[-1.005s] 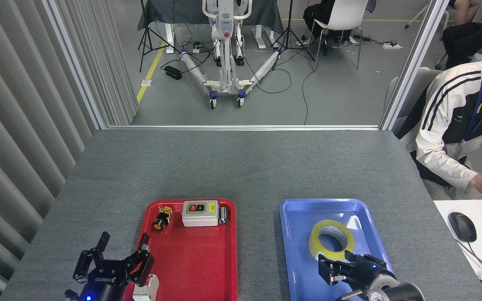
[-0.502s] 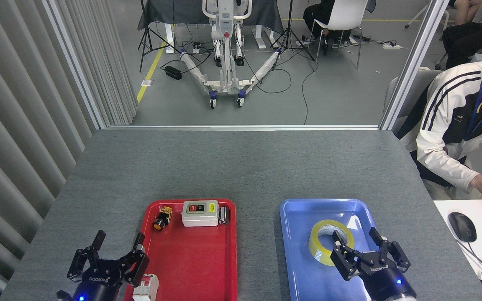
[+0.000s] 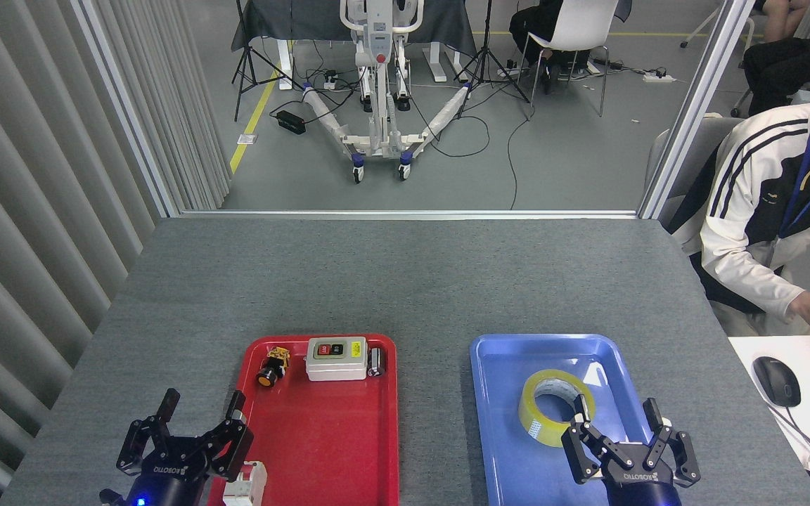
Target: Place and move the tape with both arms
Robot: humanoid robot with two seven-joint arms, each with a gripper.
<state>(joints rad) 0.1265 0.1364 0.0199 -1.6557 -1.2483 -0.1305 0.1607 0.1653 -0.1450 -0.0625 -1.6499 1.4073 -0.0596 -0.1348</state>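
The tape, a yellow translucent roll with a white core, lies flat in the blue tray on the right. My right gripper is open just on the near side and to the right of the roll, one fingertip by the roll's near rim, nothing held. My left gripper is open at the lower left, over the left edge of the red tray, with nothing between its fingers.
The red tray holds a white switch box, a yellow-black button, a small dark cylinder and a white part at its near left. A seated person and a white desk with a mouse are at the right.
My right gripper swung from lying across the tape's near side to upright and open, and rose. The left gripper stayed still. The tape stayed put.
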